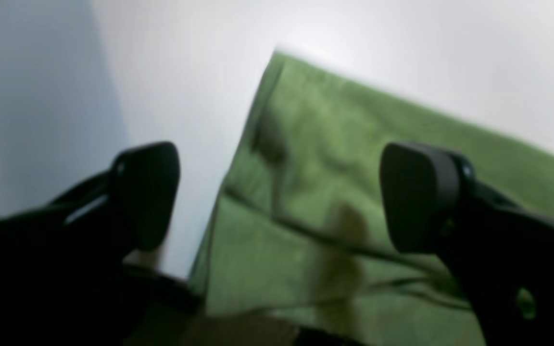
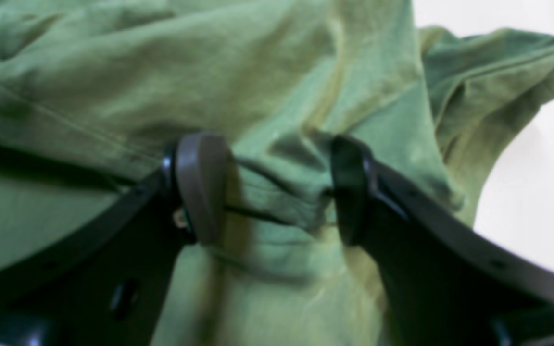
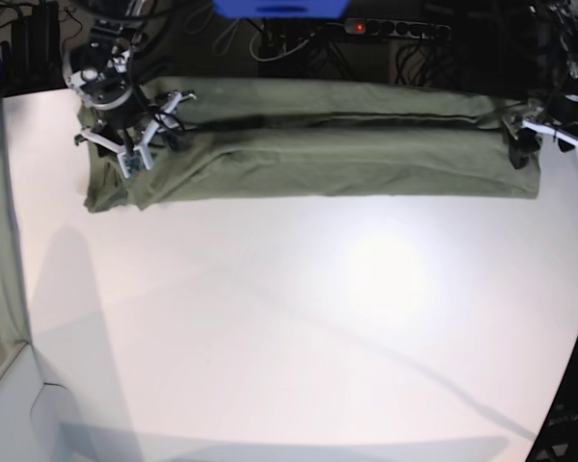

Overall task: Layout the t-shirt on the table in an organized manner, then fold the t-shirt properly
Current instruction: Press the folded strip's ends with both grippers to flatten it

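Shirt [image 3: 318, 144] lies as a long folded band along the far edge of the white counter [image 3: 299, 327], so the folding step seems to be in hand. The left hand [image 1: 277, 197] hovers at the band's right end, its fingers spread wide and holding nothing. The right hand [image 2: 277, 190] is at the left end, tilted down, its half-spread fingers hovering over a bunched ridge of cloth. The next move probably calls for bringing one end over the other, keeping the edges aligned.
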Robot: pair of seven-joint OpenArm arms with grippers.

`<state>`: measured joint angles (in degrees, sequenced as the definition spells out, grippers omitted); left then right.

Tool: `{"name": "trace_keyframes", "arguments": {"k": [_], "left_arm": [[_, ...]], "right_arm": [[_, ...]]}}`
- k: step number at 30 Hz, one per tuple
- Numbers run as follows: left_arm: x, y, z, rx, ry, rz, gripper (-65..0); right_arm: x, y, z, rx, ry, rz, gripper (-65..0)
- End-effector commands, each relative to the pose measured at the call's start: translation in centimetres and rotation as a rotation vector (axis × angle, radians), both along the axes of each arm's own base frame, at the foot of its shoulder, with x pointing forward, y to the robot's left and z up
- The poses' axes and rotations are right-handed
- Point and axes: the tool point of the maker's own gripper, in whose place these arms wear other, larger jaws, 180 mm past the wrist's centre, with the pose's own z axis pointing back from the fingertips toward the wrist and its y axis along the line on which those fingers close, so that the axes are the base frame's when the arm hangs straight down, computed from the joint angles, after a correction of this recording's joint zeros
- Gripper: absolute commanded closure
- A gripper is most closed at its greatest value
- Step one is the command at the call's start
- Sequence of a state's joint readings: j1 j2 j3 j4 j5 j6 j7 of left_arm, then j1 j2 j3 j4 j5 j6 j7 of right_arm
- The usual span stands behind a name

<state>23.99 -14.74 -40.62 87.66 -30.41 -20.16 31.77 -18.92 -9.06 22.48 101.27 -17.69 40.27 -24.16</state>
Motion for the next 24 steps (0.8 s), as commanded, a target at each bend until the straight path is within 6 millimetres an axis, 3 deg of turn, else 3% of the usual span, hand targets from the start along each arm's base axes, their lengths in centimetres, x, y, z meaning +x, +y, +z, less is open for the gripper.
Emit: {"name": "trace_keyframes", "arguments": {"k": [1, 13, 20, 24], "left_arm": [[0.4, 0.4, 0.7, 0.010, -0.026, -0.005, -64.1], [0.0, 0.0, -3.5, -0.072, 0.050, 0.026, -64.1], [0.1, -2.2, -4.6, -0.099, 0.076, -0.025, -64.0], [-0.1, -2.5, -5.0, -0.105, 0.085, -0.028, -63.9]], "right_arm": [[0.7, 0.0, 0.8, 0.007, -0.040, -0.003, -35.2], [1.2, 0.0, 1.0, 0.007, -0.049, -0.003, -35.0], [1.4, 0.0, 1.2, 0.006, -0.055, -0.003, -35.0], [1.4, 0.0, 1.2, 0.006, -0.057, -0.003, -35.0]]}}
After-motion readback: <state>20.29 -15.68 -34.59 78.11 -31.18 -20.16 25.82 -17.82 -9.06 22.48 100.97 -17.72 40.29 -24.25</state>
